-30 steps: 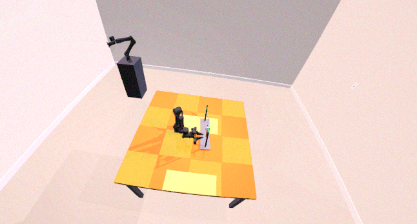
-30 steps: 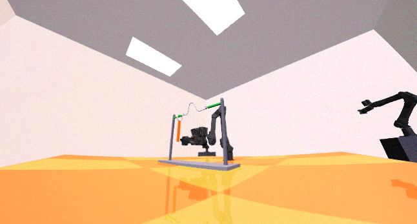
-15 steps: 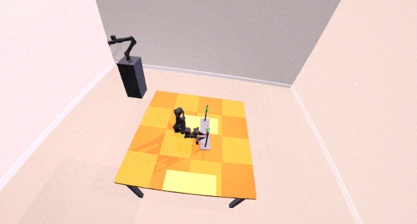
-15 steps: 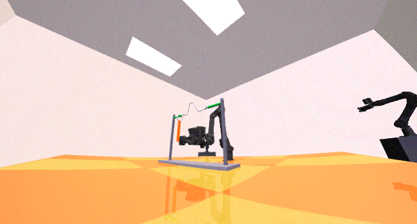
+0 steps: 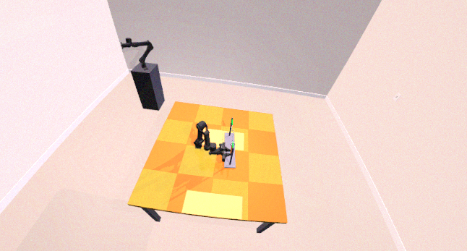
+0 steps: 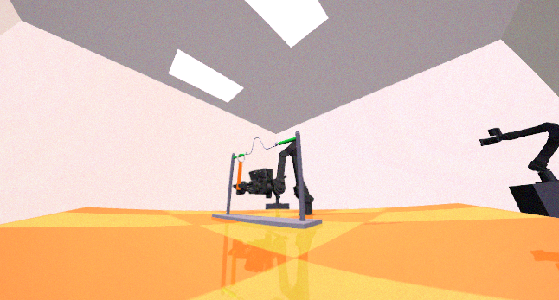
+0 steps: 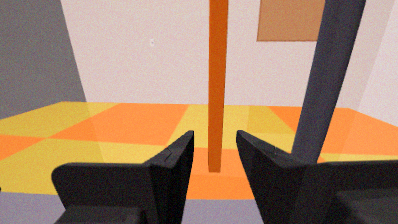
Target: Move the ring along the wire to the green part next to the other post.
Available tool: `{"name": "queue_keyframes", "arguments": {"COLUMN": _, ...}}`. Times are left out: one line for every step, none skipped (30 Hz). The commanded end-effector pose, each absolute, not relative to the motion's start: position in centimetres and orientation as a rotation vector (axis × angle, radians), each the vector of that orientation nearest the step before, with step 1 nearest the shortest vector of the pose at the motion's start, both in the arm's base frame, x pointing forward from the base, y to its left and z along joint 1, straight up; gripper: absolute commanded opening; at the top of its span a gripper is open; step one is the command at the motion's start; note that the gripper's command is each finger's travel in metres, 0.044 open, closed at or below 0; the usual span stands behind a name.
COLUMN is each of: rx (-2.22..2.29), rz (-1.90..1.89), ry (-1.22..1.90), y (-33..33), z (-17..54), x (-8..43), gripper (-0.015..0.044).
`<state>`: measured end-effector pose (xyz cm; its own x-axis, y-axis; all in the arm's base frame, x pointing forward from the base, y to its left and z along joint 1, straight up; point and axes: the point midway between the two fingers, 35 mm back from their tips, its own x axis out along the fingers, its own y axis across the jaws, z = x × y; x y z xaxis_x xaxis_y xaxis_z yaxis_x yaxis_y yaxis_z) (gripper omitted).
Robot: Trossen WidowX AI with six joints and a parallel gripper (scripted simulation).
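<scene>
Ring [image 6: 240, 157]: on start-post green, unmoved.
Gripper [image 7: 215, 150]: partly open, empty, straddling handle [image 7: 217, 85], apparently not touching.
Left: grasp, traverse, release, retreat.

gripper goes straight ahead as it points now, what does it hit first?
Most likely the hanging orange handle, centred ahead of the open gripper, whose fingers hold nothing. The grey post stands off to the right. Depth is unclear.
</scene>
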<state>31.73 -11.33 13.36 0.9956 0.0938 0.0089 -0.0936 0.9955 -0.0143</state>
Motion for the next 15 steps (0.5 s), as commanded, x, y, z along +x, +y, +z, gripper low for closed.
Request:
{"name": "queue_keyframes", "arguments": {"rx": -0.01, "rz": 0.09, "ry": -0.013, "y": -11.31, "z": 13.49, "x": 32.48, "gripper": 0.016}}
{"name": "queue_keyframes", "arguments": {"rx": -0.01, "rz": 0.09, "ry": -0.013, "y": -11.26, "z": 13.48, "x": 32.64, "gripper": 0.016}}
{"name": "queue_keyframes", "arguments": {"rx": -0.01, "rz": 0.09, "ry": -0.013, "y": -11.21, "z": 13.48, "x": 32.8, "gripper": 0.016}}
{"name": "queue_keyframes", "arguments": {"rx": -0.01, "rz": 0.09, "ry": -0.013, "y": -11.16, "z": 13.48, "x": 32.96, "gripper": 0.016}}
{"name": "queue_keyframes", "arguments": {"rx": -0.01, "rz": 0.09, "ry": -0.013, "y": -11.12, "z": 13.48, "x": 33.06, "gripper": 0.016}}
{"name": "queue_keyframes", "arguments": {"rx": -0.01, "rz": 0.09, "ry": -0.013, "y": -11.1, "z": 13.48, "x": 33.14, "gripper": 0.016}}
{"name": "queue_keyframes", "arguments": {"rx": -0.01, "rz": 0.09, "ry": -0.013, "y": -11.08, "z": 13.48, "x": 33.18, "gripper": 0.016}}
{"name": "queue_keyframes", "arguments": {"rx": -0.01, "rz": 0.09, "ry": -0.013, "y": -11.08, "z": 13.48, "x": 33.2, "gripper": 0.016}}
{"name": "queue_keyframes", "arguments": {"rx": -0.01, "rz": 0.09, "ry": -0.013, "y": -11.08, "z": 13.48, "x": 33.2, "gripper": 0.016}}
{"name": "queue_keyframes", "arguments": {"rx": -0.01, "rz": 0.09, "ry": -0.013, "y": -11.08, "z": 13.48, "x": 33.2, "gripper": 0.016}}
{"name": "queue_keyframes", "arguments": {"rx": -0.01, "rz": 0.09, "ry": -0.013, "y": -11.08, "z": 13.48, "x": 33.2, "gripper": 0.016}}
{"name": "queue_keyframes", "arguments": {"rx": -0.01, "rz": 0.09, "ry": -0.013, "y": -11.08, "z": 13.48, "x": 33.2, "gripper": 0.016}}
{"name": "queue_keyframes", "arguments": {"rx": -0.01, "rz": 0.09, "ry": -0.013, "y": -11.08, "z": 13.48, "x": 33.2, "gripper": 0.016}}
{"name": "queue_keyframes", "arguments": {"rx": -0.01, "rz": 0.09, "ry": -0.013, "y": -11.08, "z": 13.48, "x": 33.2, "gripper": 0.016}}
{"name": "queue_keyframes", "arguments": {"rx": -0.01, "rz": 0.09, "ry": -0.013, "y": -11.08, "z": 13.48, "x": 33.2, "gripper": 0.016}}
